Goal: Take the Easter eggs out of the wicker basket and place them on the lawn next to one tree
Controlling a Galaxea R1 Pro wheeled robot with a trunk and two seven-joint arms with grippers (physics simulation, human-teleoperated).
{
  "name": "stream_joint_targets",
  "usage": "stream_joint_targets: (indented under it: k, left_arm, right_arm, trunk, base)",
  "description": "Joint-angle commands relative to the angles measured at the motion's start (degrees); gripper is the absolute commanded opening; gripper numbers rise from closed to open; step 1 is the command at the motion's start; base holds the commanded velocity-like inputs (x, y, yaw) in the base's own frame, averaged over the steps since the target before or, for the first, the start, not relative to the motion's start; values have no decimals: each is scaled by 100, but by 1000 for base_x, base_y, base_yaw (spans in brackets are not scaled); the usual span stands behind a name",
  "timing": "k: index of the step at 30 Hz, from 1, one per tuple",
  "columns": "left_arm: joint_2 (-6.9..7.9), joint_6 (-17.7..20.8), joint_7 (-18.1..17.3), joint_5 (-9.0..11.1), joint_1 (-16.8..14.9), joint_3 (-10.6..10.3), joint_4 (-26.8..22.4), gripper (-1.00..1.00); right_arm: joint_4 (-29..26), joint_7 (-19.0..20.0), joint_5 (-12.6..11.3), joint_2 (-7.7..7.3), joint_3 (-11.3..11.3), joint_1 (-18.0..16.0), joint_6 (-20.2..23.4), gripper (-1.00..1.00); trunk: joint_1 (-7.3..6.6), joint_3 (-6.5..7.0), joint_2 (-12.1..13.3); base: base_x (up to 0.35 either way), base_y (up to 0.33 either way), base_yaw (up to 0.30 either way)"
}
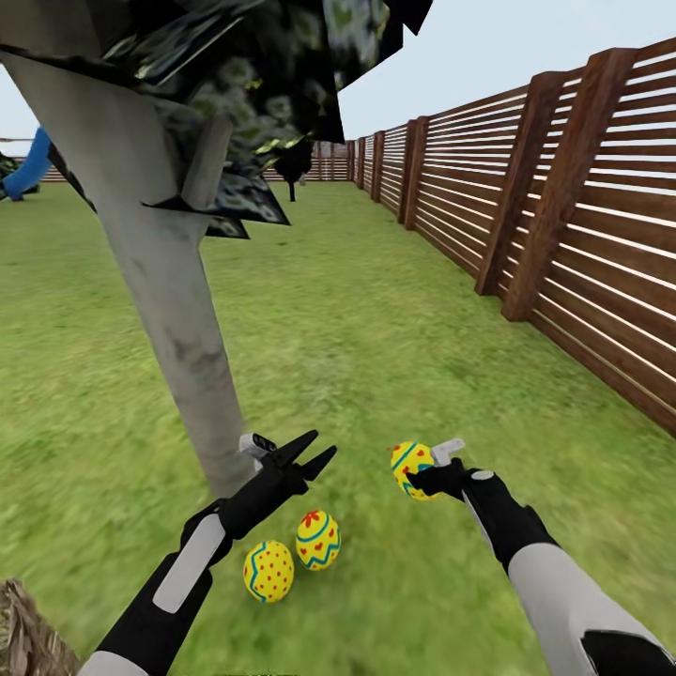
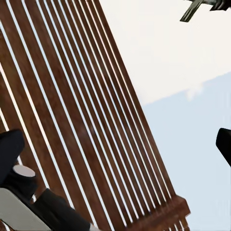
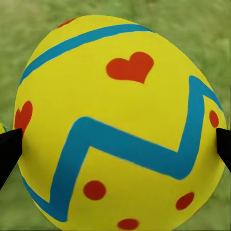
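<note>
Two yellow Easter eggs lie on the lawn (image 1: 357, 329) close to the foot of the tree (image 1: 178, 319): one with red dots (image 1: 268, 570), one with hearts and a zigzag band (image 1: 318, 540). My right gripper (image 1: 424, 469) is shut on the third egg (image 1: 409, 466), holding it low over the grass to the right of the other two. In the right wrist view this egg (image 3: 120, 130) sits between the dark fingertips (image 3: 9, 149). Above the two lying eggs, my left gripper (image 1: 314, 453) is open and holds nothing. A bit of the wicker basket (image 1: 21, 631) shows at the bottom left corner.
A brown slatted wooden fence (image 1: 563, 235) runs along the right side and also appears in the left wrist view (image 2: 82, 120). Dark angular foliage (image 1: 244, 75) hangs overhead. A blue slide (image 1: 28, 164) stands far off at the left. Open grass stretches ahead between tree and fence.
</note>
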Motion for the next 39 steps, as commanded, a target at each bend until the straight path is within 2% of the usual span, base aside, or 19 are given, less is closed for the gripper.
stream_joint_targets:
  k: [1, 5, 12, 15, 20, 27, 28, 30, 32, 35, 39]
  left_arm:
    - [4, 38, 3, 50, -5, -15, 5, 100]
    - [3, 38, 3, 50, -5, -13, 7, 100]
    - [-5, 34, 3, 42, -5, -22, 8, 100]
    - [-5, 37, 11, 42, -5, -85, 8, 100]
    - [-5, 32, 12, 42, -5, -93, 8, 100]
    - [-5, 29, 12, 42, -5, -94, 9, 100]
    - [-5, 29, 12, 42, -5, -94, 14, 100]
    - [-5, 29, 12, 42, -5, -94, 16, 100]
    - [-5, 27, 11, 42, -5, -94, 16, 100]
    - [-5, -148, 12, 42, -5, -94, 17, 100]
    - [-5, -200, 10, 42, -5, -102, 17, 100]
  right_arm:
    - [9, 50, 61, 5, 16, 0, 23, -100]
    - [127, 24, 63, 6, 454, 0, 17, -100]
    - [152, 20, 63, 6, 507, 0, 23, -100]
    - [210, 13, 63, 6, 528, 1, 24, -100]
    - [247, -73, 63, 6, 644, 0, 24, -100]
    - [283, -100, 63, 15, 676, 6, 27, -100]
    - [392, -121, 63, 18, 746, 6, 24, -100]
    - [585, -189, 49, 23, 1141, 4, 10, -100]
    - [650, -200, 39, 23, 1342, 5, 0, -100]
    - [785, -194, 36, 19, 1393, 7, -47, -100]
    - [809, -176, 20, 15, 1395, 3, -270, -100]
  trunk:
    - [-1, -5, -2]
    - [-1, -5, -2]
    - [-1, -5, -2]
    - [-1, -5, -2]
    - [-1, -5, -2]
    - [-1, -17, -2]
    - [-1, -20, -2]
    - [-1, -25, -2]
    - [-1, -31, -2]
    - [-1, -38, -2]
    - [-1, -39, -2]
  base:
    - [0, 0, 272]
    - [0, 0, 290]
    - [0, -18, 295]
    - [0, -286, 295]
    - [32, -321, 295]
    - [163, -205, 292]
    - [177, -185, 286]
    - [185, -184, 284]
    - [103, -98, 280]
    - [16, -15, 196]
    - [1, -1, 20]
